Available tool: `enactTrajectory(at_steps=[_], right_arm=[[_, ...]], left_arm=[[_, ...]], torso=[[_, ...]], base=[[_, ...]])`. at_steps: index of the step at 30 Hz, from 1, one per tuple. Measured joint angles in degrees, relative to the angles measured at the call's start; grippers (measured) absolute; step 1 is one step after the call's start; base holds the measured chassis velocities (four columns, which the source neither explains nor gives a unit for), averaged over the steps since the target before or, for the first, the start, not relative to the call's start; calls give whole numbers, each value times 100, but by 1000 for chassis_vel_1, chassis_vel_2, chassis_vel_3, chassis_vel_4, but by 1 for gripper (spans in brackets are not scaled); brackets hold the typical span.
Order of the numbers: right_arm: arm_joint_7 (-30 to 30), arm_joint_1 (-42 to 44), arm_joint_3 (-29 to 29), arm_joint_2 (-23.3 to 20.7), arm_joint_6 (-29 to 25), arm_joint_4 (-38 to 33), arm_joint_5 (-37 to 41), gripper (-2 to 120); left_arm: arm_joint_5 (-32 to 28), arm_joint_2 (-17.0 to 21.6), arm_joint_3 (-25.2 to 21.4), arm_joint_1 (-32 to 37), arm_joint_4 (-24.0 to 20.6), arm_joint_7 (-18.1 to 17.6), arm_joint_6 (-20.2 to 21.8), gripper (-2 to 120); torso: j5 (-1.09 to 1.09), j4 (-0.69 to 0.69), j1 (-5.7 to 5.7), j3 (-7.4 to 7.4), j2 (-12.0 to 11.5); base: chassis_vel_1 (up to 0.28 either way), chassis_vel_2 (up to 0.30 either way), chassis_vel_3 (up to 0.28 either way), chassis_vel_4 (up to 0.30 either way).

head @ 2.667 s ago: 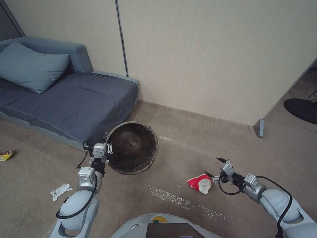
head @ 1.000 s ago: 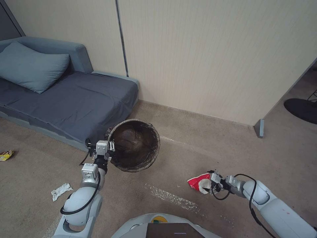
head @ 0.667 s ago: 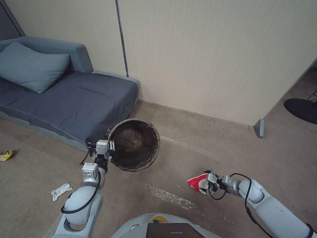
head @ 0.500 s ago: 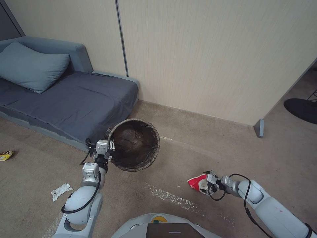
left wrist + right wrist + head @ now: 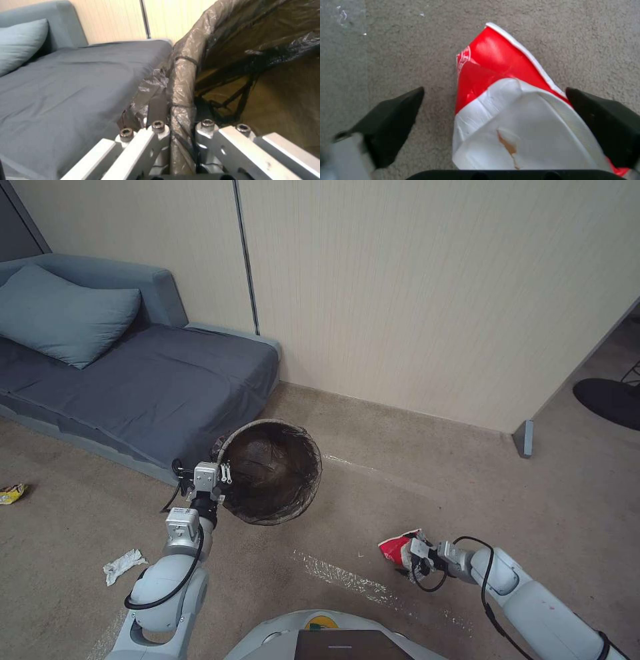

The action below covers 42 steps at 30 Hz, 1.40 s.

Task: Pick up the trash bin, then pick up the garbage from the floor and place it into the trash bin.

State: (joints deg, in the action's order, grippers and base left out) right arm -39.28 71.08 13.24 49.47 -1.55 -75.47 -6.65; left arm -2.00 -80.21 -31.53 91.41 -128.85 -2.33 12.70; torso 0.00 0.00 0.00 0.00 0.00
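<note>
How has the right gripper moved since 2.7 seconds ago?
Yes. The right gripper has dropped down and leftward onto the crumpled red-and-white cup, which lies unmoved on the carpet; its open fingers now straddle it.

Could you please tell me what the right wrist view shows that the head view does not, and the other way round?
Right wrist view alone: the right gripper open, its black fingers straddling the crumpled red-and-white cup, a brown stain inside. Head view alone: the left gripper holding the trash bin by its rim, the sofa, a white scrap. Both: the cup on the carpet.
</note>
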Motion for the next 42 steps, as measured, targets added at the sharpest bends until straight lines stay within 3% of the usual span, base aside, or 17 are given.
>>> enactTrajectory(at_steps=[2,5,10,13,16,35,42], right_arm=[[0,0,-2,8,-3,9,-6,95],[-16,8,4,56,-50,72,-61,78],[-51,41,31,90,-74,107,-86,68],[-74,86,64,114,-90,102,-100,52],[-80,150,120,137,-126,93,-122,44],[-63,384,397,286,-270,84,-191,3],[-37,438,473,311,-290,16,-209,0]], left_arm=[[1,-1,0,-1,2,0,0,3],[2,-1,0,-10,12,-2,-1,3],[5,9,3,-23,12,-2,1,3],[14,16,17,-49,-16,-3,25,3],[49,16,57,-63,-65,-2,59,3],[90,7,87,-82,-159,-2,92,3],[90,9,93,-92,-164,-1,94,3]], torso=[[0,0,0,0,0],[-1,1,0,-1,0],[-1,0,0,-1,0],[-4,-1,0,-1,0],[-2,-1,0,-1,0],[1,-1,0,0,0],[1,1,0,0,0]], base=[[0,0,0,0],[0,0,0,0],[0,0,0,0],[0,0,0,0],[0,0,0,0],[0,0,0,0],[0,0,0,0]])
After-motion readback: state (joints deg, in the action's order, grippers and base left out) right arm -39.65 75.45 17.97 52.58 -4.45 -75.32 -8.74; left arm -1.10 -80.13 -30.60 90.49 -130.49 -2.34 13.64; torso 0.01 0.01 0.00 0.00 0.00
